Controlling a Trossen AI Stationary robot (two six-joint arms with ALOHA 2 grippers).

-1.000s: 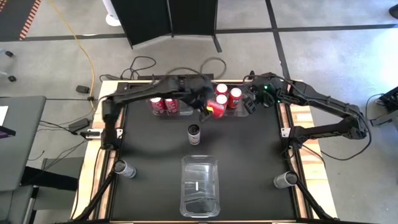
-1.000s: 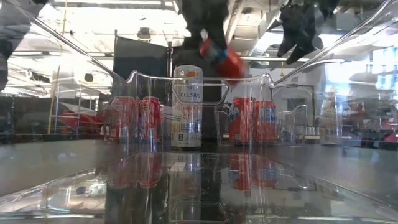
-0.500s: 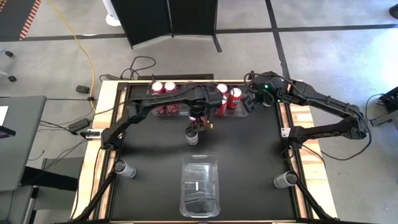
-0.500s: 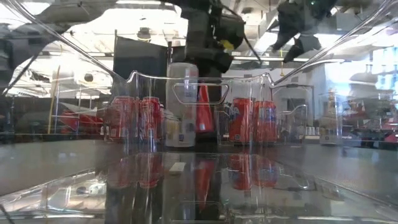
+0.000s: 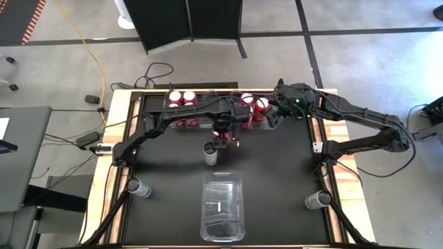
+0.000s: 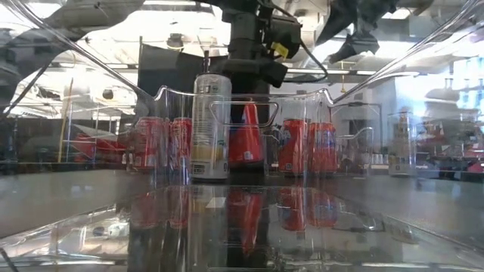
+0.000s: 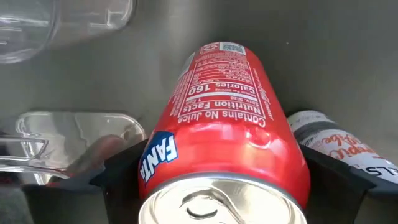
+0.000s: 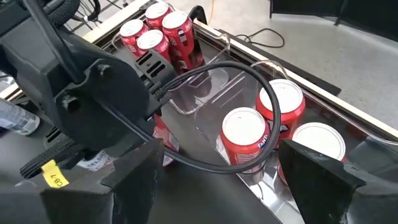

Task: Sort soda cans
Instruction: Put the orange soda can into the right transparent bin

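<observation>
My left gripper (image 5: 223,136) is shut on a red Fanta can (image 7: 224,124) beside a silver can (image 5: 211,153) that stands on its base mid-table. In the low view the red can (image 6: 246,136) hangs under the gripper, right of the silver can (image 6: 209,128). Other red cans (image 5: 182,97) stand in clear bins along the far edge. My right gripper (image 8: 227,186) is open above three of these red cans (image 8: 245,137) and touches nothing. My left gripper pinches the red can's side wall near its silver top end (image 7: 155,162) between its two fingers (image 7: 121,177). It comes from above, pointing down. The can hangs roughly upright, top toward the wrist. I cannot tell whether its lower end (image 6: 246,160) touches the table.
An empty clear bin (image 5: 223,206) lies near the table's near edge and fills the low view's foreground. Clear bins (image 8: 214,93) with red cans line the far edge. Two silver cans (image 5: 138,187) stand at the near corners. The left arm's cable (image 8: 205,162) crosses under my right gripper.
My left gripper carried the red can from over the far bins toward the near edge and down beside the silver can, turning it from sideways to upright. The silver can shifted slightly left and turned about. My right gripper edged left over the red cans.
</observation>
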